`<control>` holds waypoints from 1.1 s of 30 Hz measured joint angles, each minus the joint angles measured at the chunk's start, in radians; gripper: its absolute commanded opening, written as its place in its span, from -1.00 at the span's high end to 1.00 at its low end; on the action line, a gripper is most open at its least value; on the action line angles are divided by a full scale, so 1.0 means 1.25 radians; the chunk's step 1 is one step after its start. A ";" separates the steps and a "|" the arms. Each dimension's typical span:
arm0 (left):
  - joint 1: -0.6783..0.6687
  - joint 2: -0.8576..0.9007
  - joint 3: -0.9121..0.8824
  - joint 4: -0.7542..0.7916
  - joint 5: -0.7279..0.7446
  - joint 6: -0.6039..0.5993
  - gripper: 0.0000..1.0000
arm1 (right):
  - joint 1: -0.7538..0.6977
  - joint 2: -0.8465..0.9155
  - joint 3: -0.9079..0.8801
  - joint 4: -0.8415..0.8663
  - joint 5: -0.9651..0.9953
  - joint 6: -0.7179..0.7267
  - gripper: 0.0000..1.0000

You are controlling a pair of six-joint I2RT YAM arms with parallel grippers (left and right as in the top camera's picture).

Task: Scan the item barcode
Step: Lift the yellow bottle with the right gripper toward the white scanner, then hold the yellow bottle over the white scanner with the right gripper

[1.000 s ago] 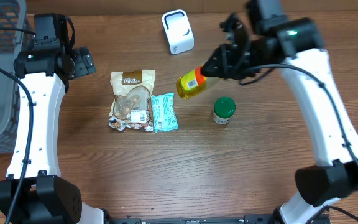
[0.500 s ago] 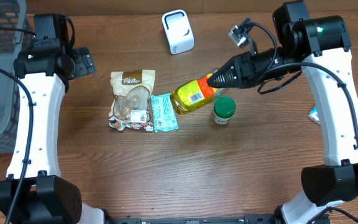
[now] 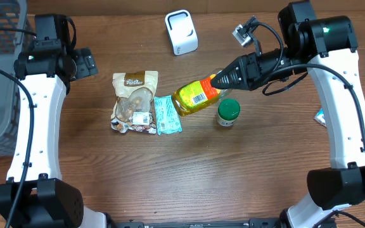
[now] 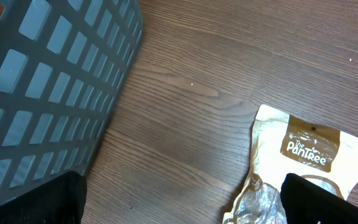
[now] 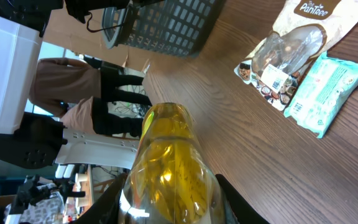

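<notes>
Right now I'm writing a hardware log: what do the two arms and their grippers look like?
The left arm and right arm have white links, black joints and bases, with black cables alongside. A green light glows on each upper joint. The left gripper and right gripper are black, with black fingers.

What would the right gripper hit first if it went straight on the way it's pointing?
Probably the left arm: seen from overhead, the right gripper, shut on the yellow bottle, aims straight toward it. How high the bottle rides is unclear, so it might pass above.
</notes>
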 measured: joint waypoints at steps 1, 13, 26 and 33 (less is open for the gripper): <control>0.000 0.000 0.000 0.000 0.000 0.000 -0.99 | 0.000 0.000 0.000 0.000 0.000 -0.001 0.54; 0.000 0.000 0.000 0.000 0.000 0.000 -0.99 | 0.011 0.000 0.000 0.007 0.001 -0.001 0.69; 0.000 0.000 0.000 0.000 0.000 0.000 -0.99 | 0.174 0.000 -0.013 0.197 0.342 0.197 0.70; 0.000 0.000 0.000 0.000 0.000 0.000 -0.99 | 0.285 0.000 -0.015 0.324 0.764 0.394 0.68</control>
